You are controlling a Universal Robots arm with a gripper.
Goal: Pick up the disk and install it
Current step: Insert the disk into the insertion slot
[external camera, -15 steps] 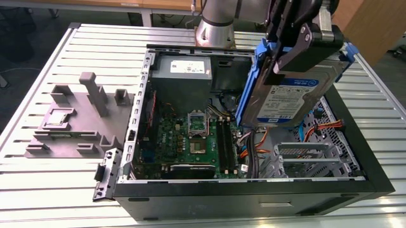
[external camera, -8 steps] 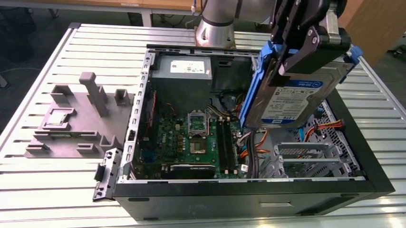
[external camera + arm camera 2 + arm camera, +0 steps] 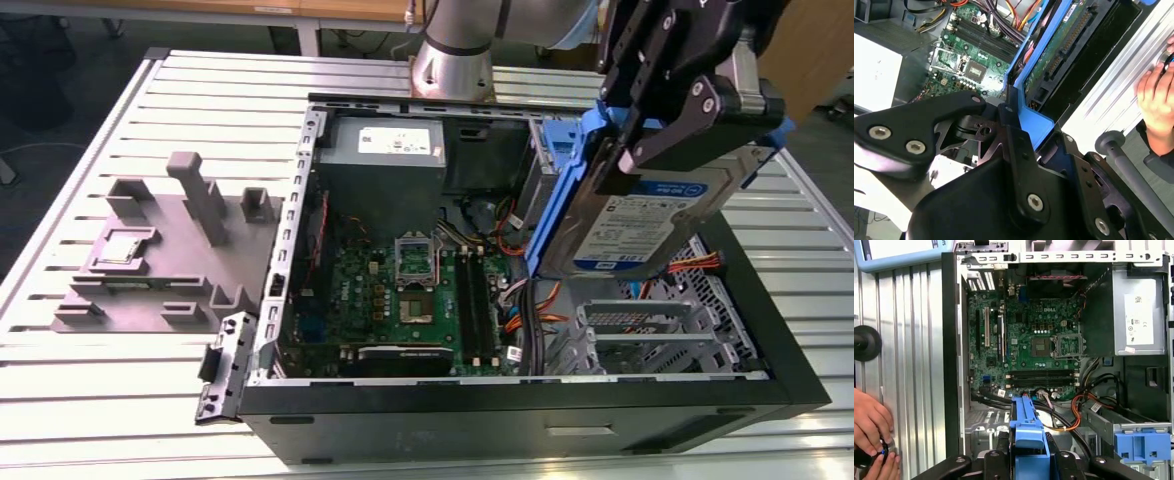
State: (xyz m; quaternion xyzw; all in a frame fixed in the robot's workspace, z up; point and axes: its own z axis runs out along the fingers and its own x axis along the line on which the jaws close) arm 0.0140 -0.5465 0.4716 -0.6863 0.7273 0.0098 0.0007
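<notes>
In the exterior view, the disk, a silver drive with a white-and-blue label in a blue plastic carrier, hangs tilted above the right side of the open computer case. My gripper is shut on its upper end, one black finger on each side of the carrier. The second wrist view shows the disk's green circuit-board underside and blue frame between the fingers. The first wrist view shows the carrier edge-on, over the case's cabled area.
Inside the case are the motherboard, a grey power supply, orange and black cables and a metal drive bay with a blue bracket. A grey fixture block stands on the slatted table. A person's hands rest beside the case.
</notes>
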